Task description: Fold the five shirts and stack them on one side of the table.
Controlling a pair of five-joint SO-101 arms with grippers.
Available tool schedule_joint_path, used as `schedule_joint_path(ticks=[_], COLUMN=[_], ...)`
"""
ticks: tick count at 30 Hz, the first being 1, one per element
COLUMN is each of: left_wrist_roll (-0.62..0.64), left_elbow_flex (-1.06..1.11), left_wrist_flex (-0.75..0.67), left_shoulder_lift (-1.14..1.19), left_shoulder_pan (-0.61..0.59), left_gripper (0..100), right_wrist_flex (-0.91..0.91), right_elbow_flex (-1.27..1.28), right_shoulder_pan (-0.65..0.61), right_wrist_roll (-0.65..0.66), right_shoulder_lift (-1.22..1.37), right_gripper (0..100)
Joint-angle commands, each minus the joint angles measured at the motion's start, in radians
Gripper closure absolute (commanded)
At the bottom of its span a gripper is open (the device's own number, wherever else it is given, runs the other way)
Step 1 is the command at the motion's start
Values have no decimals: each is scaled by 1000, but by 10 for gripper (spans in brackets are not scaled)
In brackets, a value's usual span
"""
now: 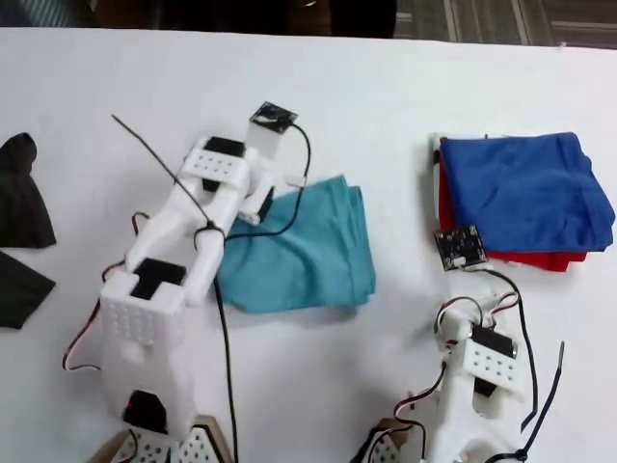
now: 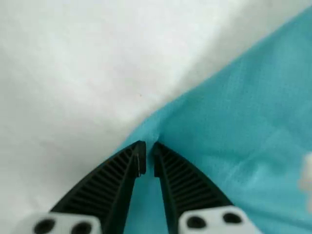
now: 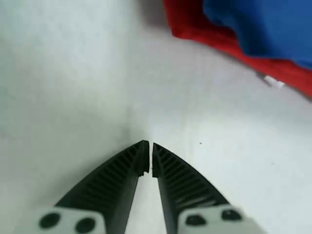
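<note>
A teal shirt [image 1: 299, 246] lies partly folded at the middle of the white table [image 1: 386, 87]. My left gripper [image 2: 147, 157] is shut on the puckered edge of the teal shirt [image 2: 234, 136] at its far left corner. A folded blue shirt [image 1: 525, 188] rests on a folded red shirt [image 1: 525, 258] at the right side. In the right wrist view my right gripper [image 3: 150, 158] is shut with nothing in it, low over bare table just in front of the red shirt [image 3: 214, 36] and blue shirt [image 3: 258, 24].
Two black garments [image 1: 19, 193] [image 1: 19, 285] lie at the table's left edge. A white edge [image 1: 434, 154] peeks out under the stack's far left corner. Cables trail from both arms.
</note>
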Motion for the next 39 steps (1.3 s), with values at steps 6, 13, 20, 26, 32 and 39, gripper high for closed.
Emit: schedule_joint_path(ticks=[6, 13, 20, 26, 32, 39], left_wrist_roll=[-6, -6, 0, -2, -55, -78], left_elbow_flex=[-7, 2, 24, 375, 846, 1090], left_wrist_flex=[133, 276, 391, 242, -87, -282], left_shoulder_lift=[-267, -393, -400, -557, -842, -890], left_shoulder_pan=[-44, -92, -58, -14, -6, -8], left_gripper=[940, 940, 941, 940, 941, 941], right_wrist_flex=[-22, -22, 147, 401, 495, 489], right_elbow_flex=[-3, -3, -219, -672, -984, -1191], right_shoulder_pan=[8, 8, -128, -386, -561, -699], right_wrist_roll=[-6, -9, -110, -272, -381, -460], right_shoulder_lift=[-27, -27, -16, 147, 438, 783], right_gripper=[978, 978, 979, 979, 978, 978])
